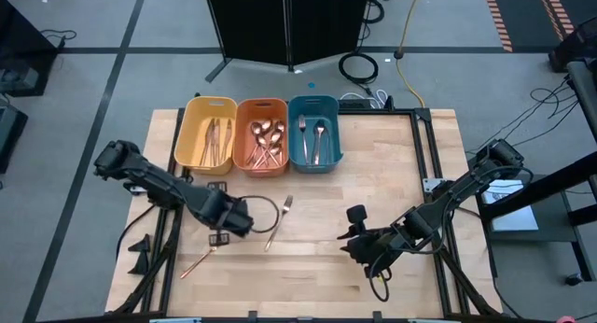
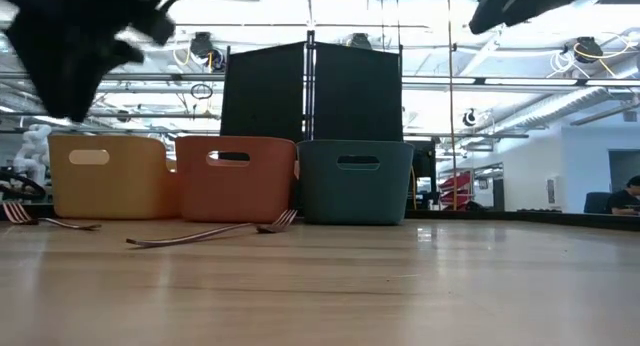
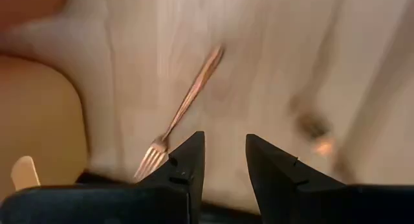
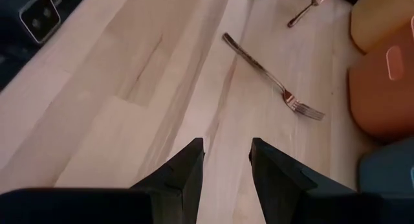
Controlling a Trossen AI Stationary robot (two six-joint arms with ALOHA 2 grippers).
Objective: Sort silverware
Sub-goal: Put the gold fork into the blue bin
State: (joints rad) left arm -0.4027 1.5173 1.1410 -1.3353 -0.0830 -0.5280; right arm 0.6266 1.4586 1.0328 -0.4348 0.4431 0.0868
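Observation:
Two copper forks lie flat on the wooden table. One fork [image 1: 279, 222] [image 2: 215, 231] [image 4: 272, 75] is in the middle, its tines toward the bins. The other fork [image 1: 198, 260] [image 4: 309, 7] lies nearer the table's left near corner. My left gripper [image 1: 224, 235] [image 3: 223, 153] hangs open above the table between them; in the left wrist view a fork [image 3: 187, 104] shows beside one fingertip. My right gripper [image 1: 355, 239] [image 4: 226, 156] is open and empty, to the right of the middle fork. Knives, spoons and forks lie in the bins.
Along the far edge stand a yellow bin [image 1: 205, 132] with knives, an orange bin [image 1: 262, 134] with spoons and a teal bin [image 1: 314, 129] with forks. A cable loop [image 1: 267, 211] hangs from my left arm. Bare wood lies between the arms. A black panel [image 2: 310, 91] stands behind.

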